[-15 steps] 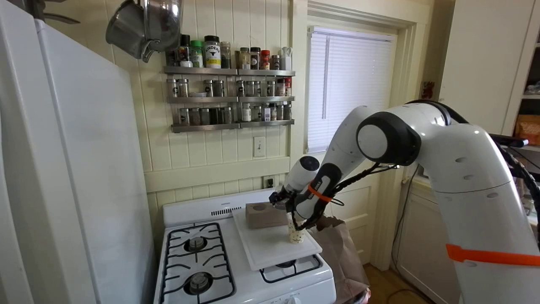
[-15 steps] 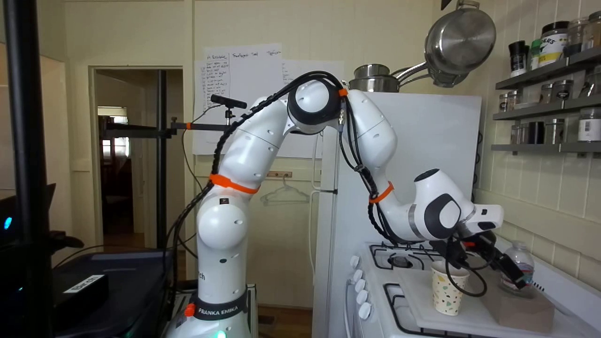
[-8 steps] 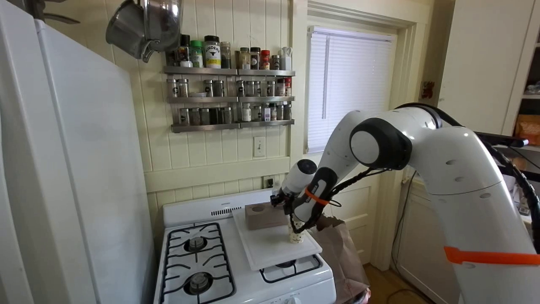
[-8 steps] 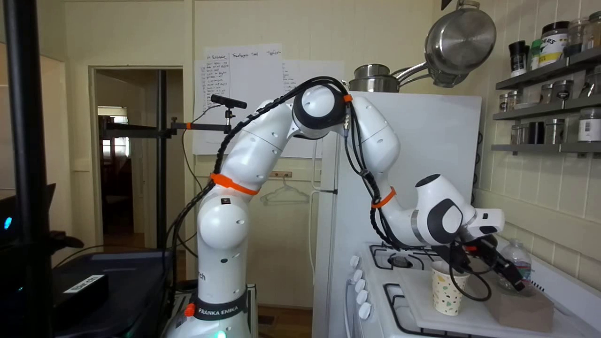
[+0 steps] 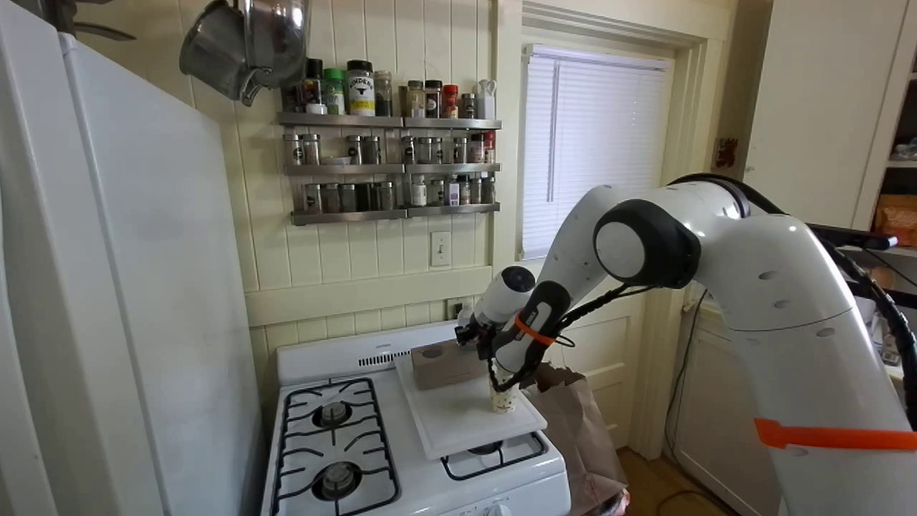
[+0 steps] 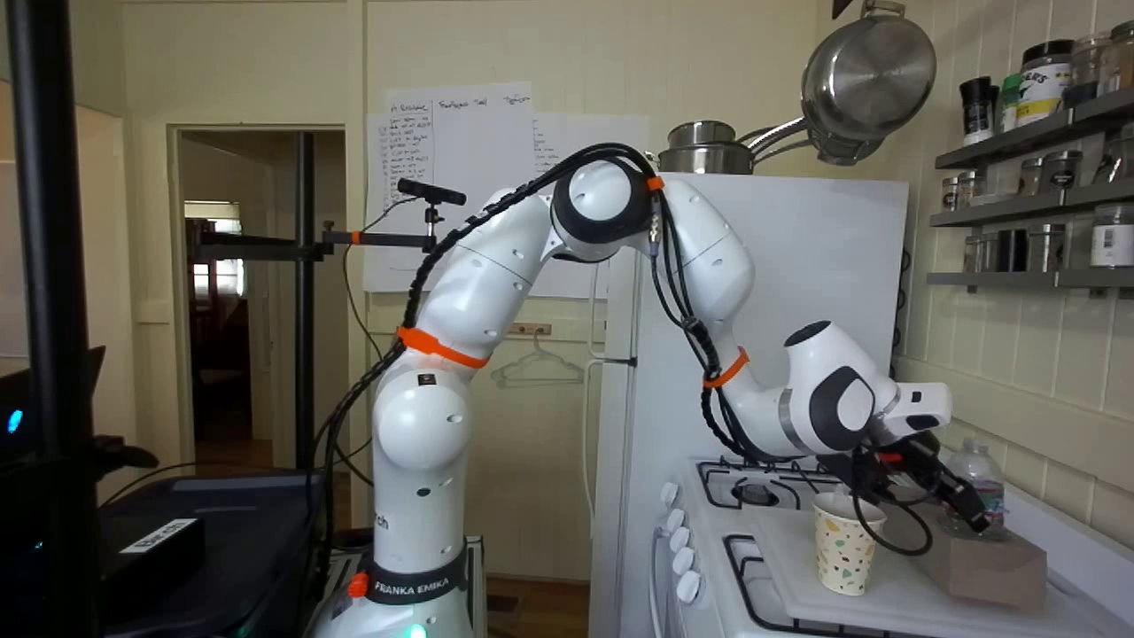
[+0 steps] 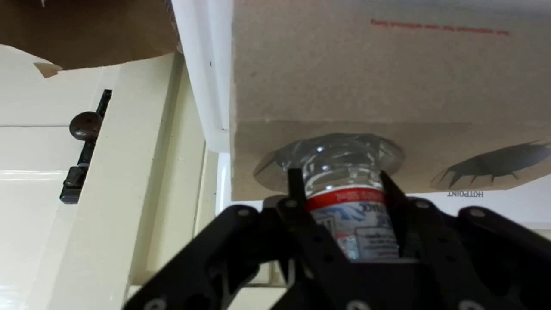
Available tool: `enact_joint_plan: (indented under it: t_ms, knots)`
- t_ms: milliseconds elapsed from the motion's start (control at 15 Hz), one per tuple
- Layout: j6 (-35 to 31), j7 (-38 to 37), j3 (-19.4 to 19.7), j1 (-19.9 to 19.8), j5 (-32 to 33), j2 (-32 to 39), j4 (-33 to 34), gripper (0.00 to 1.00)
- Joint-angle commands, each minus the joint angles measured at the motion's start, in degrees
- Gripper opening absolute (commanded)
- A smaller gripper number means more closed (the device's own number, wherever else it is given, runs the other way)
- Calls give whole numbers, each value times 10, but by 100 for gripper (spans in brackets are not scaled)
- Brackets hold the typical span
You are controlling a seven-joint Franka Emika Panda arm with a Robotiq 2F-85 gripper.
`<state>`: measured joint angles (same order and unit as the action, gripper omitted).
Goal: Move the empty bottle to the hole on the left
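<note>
Glossy clear bottle [image 7: 348, 202] in black hand [image 7: 341, 176], cardboard box [image 7: 344, 73], jagged hole [image 7: 499, 165]

White arm [image 6: 483, 279] arched, wrist [image 6: 837, 399] angled down, fingers [image 7: 296, 185] (both black) clamped yet apart.

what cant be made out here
Bottle, capped or not: top behind the gripper in the wrist view, too small in an exterior view.
Red print on the box: too small, wrist view.
Cup, inside bottom: hidden by its wall or the arm in both exterior views.
Bag, bottom: cut by the lower edge of an exterior view.
</note>
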<state>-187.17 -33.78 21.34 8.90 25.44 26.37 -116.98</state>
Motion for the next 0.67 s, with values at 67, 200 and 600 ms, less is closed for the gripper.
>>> enact_joint_plan:
  t_ms: [67,200,600]
  knots:
    - [9,-13,17,23,-10,-33,6,16]
    - [19,-20,-7,8,-18,-52,6,16]
    - [23,-31,-40,-13,-29,-71,14,16]
